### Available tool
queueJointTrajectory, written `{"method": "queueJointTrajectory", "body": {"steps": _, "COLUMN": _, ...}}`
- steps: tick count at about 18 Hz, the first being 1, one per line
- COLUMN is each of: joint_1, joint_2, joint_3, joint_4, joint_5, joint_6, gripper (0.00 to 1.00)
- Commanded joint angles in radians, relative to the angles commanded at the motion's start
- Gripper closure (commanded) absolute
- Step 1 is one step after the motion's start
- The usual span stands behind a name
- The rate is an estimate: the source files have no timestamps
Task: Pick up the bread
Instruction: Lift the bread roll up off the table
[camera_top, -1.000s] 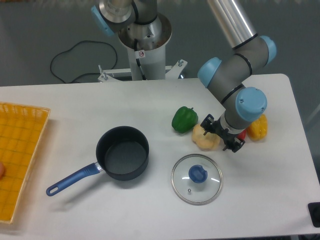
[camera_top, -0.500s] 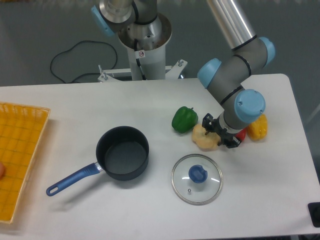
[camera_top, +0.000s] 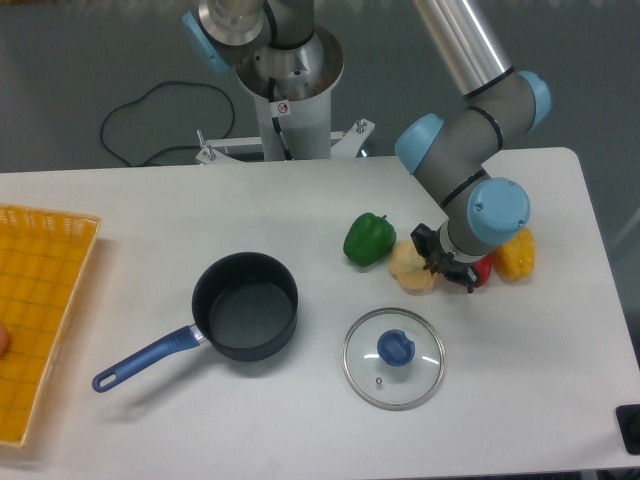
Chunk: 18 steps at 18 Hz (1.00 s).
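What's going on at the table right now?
The arm has its claw down at the bread, which sits on the table between the green pepper and the red pepper, with a yellow pepper further right. The claw is at the bread's right side and has closed on it. The bread does not look lifted. A pot, a glass lid and a yellow tray sit untouched.

grey arm, blue joint caps, black hand
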Motion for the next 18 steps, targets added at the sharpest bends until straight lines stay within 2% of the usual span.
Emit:
{"method": "queueJointTrajectory", "body": {"steps": 5, "joint_1": 0.002, "joint_2": 0.032, "joint_3": 0.047, "joint_4": -0.052, "joint_5": -0.002, "joint_6": 0.0, "gripper": 1.0}}
{"method": "queueJointTrajectory", "body": {"steps": 12, "joint_1": 0.002, "joint_2": 0.064, "joint_3": 0.136, "joint_4": -0.041, "joint_5": -0.035, "joint_6": 0.0, "gripper": 1.0}}
{"method": "queueJointTrajectory", "body": {"steps": 18, "joint_1": 0.005, "joint_2": 0.083, "joint_3": 0.146, "joint_4": -0.035, "joint_5": -0.032, "joint_6": 0.035, "gripper": 1.0}}
